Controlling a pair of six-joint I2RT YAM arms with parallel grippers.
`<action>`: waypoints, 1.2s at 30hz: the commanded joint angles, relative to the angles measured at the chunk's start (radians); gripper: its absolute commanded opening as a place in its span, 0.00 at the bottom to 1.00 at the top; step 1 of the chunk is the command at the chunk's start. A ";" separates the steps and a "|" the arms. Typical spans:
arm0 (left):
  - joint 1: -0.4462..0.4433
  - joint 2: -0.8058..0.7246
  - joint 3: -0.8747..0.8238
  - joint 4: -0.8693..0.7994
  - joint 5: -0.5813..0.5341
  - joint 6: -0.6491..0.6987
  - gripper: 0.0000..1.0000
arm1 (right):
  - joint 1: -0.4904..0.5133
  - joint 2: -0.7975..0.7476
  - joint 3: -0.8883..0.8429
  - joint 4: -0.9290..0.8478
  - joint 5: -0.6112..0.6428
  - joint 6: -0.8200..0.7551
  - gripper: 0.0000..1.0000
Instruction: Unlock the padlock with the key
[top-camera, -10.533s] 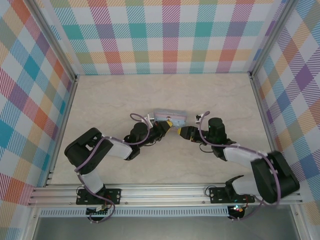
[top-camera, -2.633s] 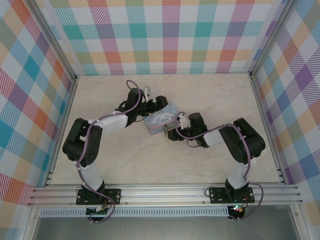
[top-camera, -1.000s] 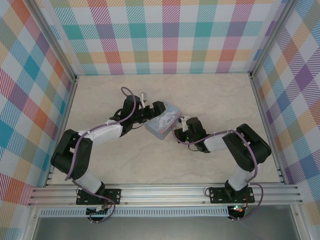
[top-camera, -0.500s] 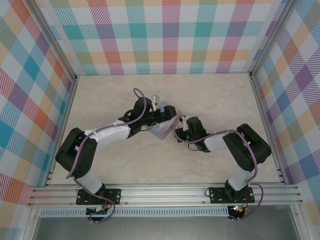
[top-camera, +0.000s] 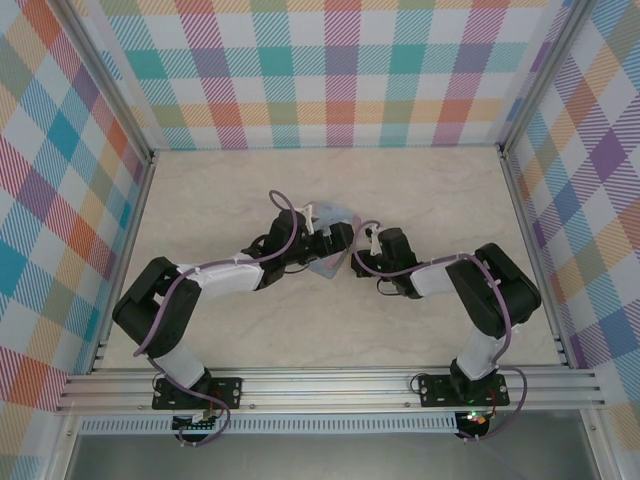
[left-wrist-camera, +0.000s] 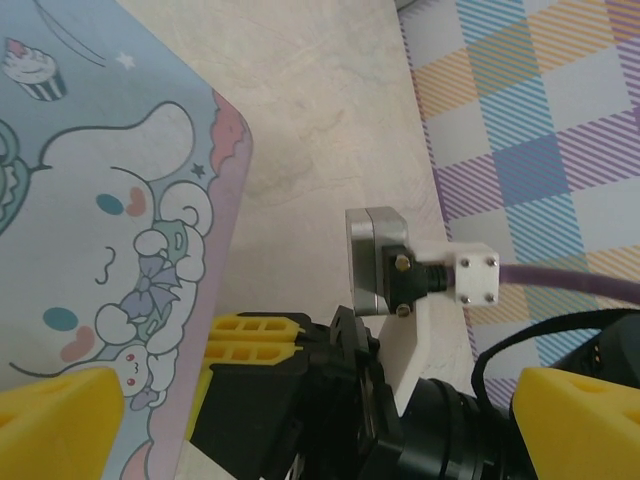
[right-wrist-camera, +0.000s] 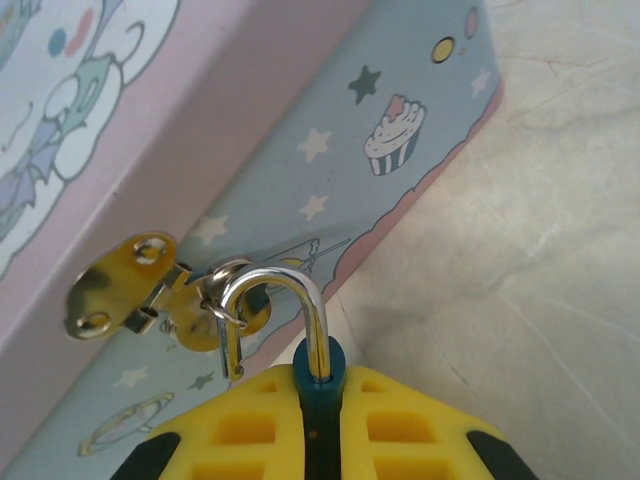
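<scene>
The padlock (right-wrist-camera: 322, 382) has a dark teal body, and my right gripper (right-wrist-camera: 322, 430) is shut on it between its yellow fingers (right-wrist-camera: 240, 425). Its silvery shackle (right-wrist-camera: 276, 285) arches up through the ring of the brass hasp (right-wrist-camera: 130, 285) on the pale blue cartoon tin (right-wrist-camera: 400, 120). The shackle's left leg ends free, outside the body. My left gripper (left-wrist-camera: 320, 430) stands open, one yellow fingertip (left-wrist-camera: 60, 415) over the tin's lid (left-wrist-camera: 90, 200). From above, the left gripper (top-camera: 335, 240) and the right gripper (top-camera: 358, 262) meet at the tin (top-camera: 327, 266). The key is hidden.
The tin sits mid-table on the pale marble surface (top-camera: 420, 190), mostly covered by the left wrist. Plaid walls (top-camera: 340, 70) enclose the back and both sides. The right wrist's camera block (left-wrist-camera: 375, 260) is close in front of the left gripper.
The left arm has turned a little and is still over the tin, which has turned and is now mostly covered. The right gripper has moved down and closed on the padlock.
</scene>
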 joint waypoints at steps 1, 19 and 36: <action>-0.014 0.009 -0.067 -0.067 -0.018 -0.042 1.00 | -0.024 0.017 0.043 0.041 -0.019 0.036 0.07; -0.021 0.043 -0.121 0.003 -0.018 -0.080 1.00 | -0.050 0.106 0.174 0.020 -0.060 0.074 0.07; 0.030 -0.077 -0.165 -0.103 -0.064 -0.047 1.00 | -0.108 -0.065 0.073 -0.125 -0.028 -0.026 0.07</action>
